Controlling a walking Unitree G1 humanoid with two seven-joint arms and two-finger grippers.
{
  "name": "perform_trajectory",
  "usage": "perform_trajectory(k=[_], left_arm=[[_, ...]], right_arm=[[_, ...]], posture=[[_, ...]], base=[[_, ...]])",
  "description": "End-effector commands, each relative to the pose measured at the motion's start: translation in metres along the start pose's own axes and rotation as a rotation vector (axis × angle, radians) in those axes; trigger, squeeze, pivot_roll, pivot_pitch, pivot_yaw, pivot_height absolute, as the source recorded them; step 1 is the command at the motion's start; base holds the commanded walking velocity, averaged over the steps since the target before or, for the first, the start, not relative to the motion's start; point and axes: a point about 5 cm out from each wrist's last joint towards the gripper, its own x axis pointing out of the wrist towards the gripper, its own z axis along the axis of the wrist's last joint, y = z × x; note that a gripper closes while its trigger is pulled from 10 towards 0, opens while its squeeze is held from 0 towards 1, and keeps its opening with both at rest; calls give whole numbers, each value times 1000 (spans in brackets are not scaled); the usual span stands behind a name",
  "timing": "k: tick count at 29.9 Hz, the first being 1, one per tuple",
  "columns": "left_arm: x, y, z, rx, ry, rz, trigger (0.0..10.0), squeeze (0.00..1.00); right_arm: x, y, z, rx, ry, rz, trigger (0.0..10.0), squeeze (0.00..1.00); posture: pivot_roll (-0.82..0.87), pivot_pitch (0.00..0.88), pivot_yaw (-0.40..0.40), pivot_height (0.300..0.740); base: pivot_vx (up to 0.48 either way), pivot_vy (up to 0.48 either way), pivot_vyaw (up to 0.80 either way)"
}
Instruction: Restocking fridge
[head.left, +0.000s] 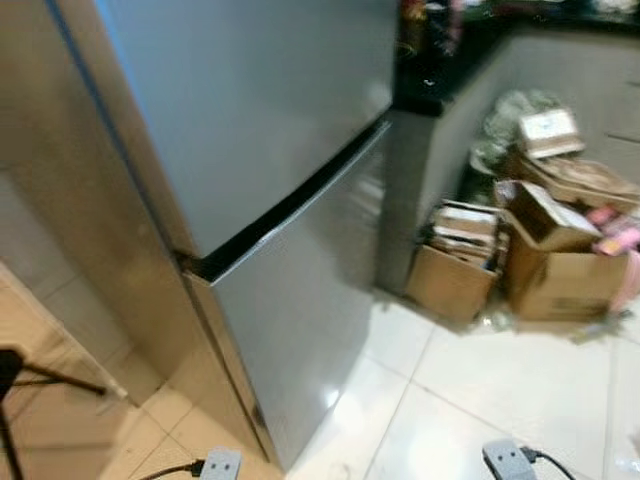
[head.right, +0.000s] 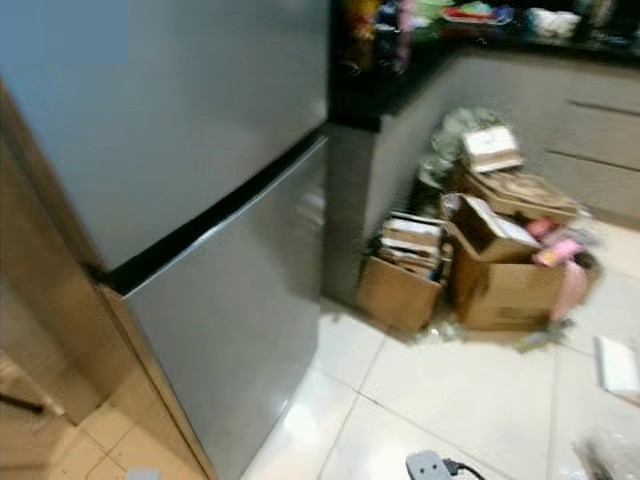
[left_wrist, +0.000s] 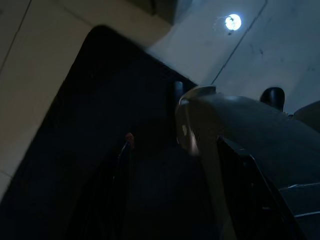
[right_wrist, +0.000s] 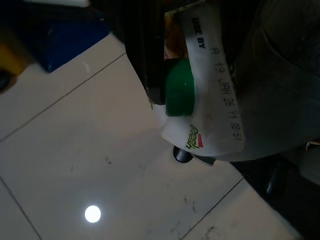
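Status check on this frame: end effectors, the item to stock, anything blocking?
Right end effector shut on milk carton with green cap, low over floor tiles. Left idle, dark. Fridge doors closed. Cardboard boxes heaped beside counter, off the path.

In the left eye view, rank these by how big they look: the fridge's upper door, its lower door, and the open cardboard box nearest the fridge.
1. Upper fridge door, largest, though its top is cut off by the frame.
2. Lower fridge door, somewhat smaller as seen.
3. Open cardboard box nearest the fridge, by far the smallest; it also sits farther from the camera.
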Motion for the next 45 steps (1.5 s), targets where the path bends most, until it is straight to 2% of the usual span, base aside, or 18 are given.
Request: perform_trajectory(k=[1,20,26,45], left_arm=[[-1,-6,-11,-5,42,-19,10000,0],[-1,-2,-10,-19,39,10,10000,0],[-1,-1,-11,-24,49,20,10000,0],[-2,0,-15,-4,73,24,10000,0]], right_arm=[[4,13,3,-4,-11,67,10000,0],[4,17,-1,-4,-2,101,10000,0],[3,12,1,-2,-3,49,10000,0],[4,15,-1,5,5,63,10000,0]], posture=[[-57,0,-35,740],[-57,0,-33,740],[-57,0,-31,740],[-55,0,-32,740]], base=[[0,0,775],[0,0,759],[0,0,0],[-28,0,0]])
